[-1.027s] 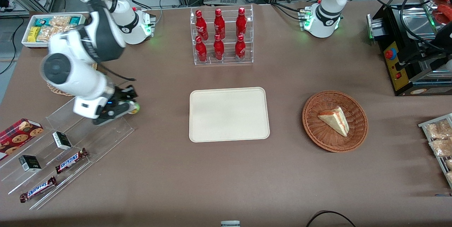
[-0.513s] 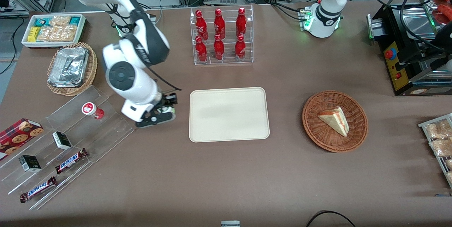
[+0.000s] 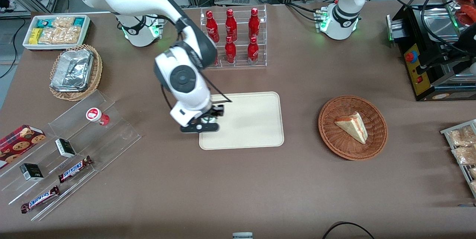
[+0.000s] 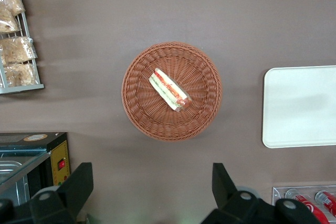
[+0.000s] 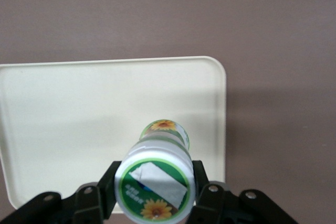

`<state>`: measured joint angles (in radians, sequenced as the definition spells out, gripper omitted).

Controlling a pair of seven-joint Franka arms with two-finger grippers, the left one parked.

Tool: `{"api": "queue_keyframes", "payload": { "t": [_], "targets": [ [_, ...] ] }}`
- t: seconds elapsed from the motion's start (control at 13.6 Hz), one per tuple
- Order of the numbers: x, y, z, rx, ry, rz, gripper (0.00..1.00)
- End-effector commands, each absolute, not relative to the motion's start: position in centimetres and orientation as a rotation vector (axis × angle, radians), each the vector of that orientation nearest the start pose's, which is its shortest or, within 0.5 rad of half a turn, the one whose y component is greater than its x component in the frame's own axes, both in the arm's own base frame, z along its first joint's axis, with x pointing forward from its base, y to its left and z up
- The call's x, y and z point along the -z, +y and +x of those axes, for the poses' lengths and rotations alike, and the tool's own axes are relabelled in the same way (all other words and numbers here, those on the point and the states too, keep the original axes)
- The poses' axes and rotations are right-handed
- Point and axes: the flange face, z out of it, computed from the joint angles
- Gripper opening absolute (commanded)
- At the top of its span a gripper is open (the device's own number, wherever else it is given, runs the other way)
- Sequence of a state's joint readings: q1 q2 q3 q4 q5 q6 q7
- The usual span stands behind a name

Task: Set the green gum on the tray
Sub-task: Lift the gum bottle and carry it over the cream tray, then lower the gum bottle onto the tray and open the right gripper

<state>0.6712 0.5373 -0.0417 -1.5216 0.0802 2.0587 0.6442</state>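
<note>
— What do we count, starting from the task's thing?

— We see one green gum point(image 5: 156, 179), a small bottle with a white lid and a green mark with a sunflower. It is held above the tray point(image 3: 253, 120), over the tray's end that is toward the working arm. There is one tray, cream-beige (it has nothing lying on it).

— And the fingers?

— The gripper point(image 3: 202, 122) is closed around the bottle. Its two black fingers point(image 5: 202, 184) press on the bottle's sides just under the lid, only as far apart as the bottle is wide. In the right wrist view the bottle's base shows over the tray surface; it does not touch it.

— What else is there?

— One red-marked bottle point(image 3: 96, 115) stands on the clear stepped rack point(image 3: 74, 146), toward the working arm's end. We count six red bottles point(image 3: 230, 34) in the upright clear rack, farther from the front camera than the tray. One wicker basket point(image 3: 352, 127) with one sandwich wedge point(image 3: 352, 126) lies toward the parked arm's end.
</note>
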Motion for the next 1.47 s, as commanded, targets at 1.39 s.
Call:
{"api": "queue_keyframes", "payload": {
  "t": [1.39],
  "targets": [
    [-23.3, 50.4, 53.9, -0.006, 0.185, -3.088, 0.31]
  ]
}}
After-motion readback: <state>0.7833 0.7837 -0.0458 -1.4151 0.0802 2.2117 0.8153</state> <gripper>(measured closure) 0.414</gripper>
